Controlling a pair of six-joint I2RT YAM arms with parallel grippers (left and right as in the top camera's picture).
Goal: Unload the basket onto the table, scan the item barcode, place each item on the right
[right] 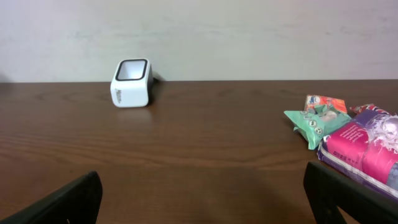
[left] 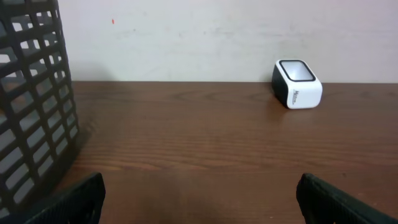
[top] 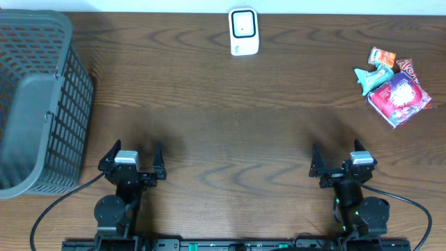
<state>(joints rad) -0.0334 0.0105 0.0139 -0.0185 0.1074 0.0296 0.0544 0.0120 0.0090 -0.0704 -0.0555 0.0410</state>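
A white barcode scanner (top: 243, 31) with a dark window stands at the table's far middle; it also shows in the wrist views (left: 296, 83) (right: 132, 83). At the far right lies a pile of packets: a pink and purple pack (top: 398, 99) (right: 367, 149), a teal packet (top: 371, 77) (right: 313, 121), an orange one (top: 382, 56) (right: 325, 102) and a red one (top: 409, 67). My left gripper (top: 132, 157) (left: 200, 199) stands open near the front left with nothing between its fingers. My right gripper (top: 341, 159) (right: 205, 196) stands open at the front right, empty, well short of the packets.
A tall grey mesh basket (top: 35, 104) (left: 34, 99) fills the left side, close to the left gripper. The dark wooden table (top: 230, 118) runs to a pale wall at the back.
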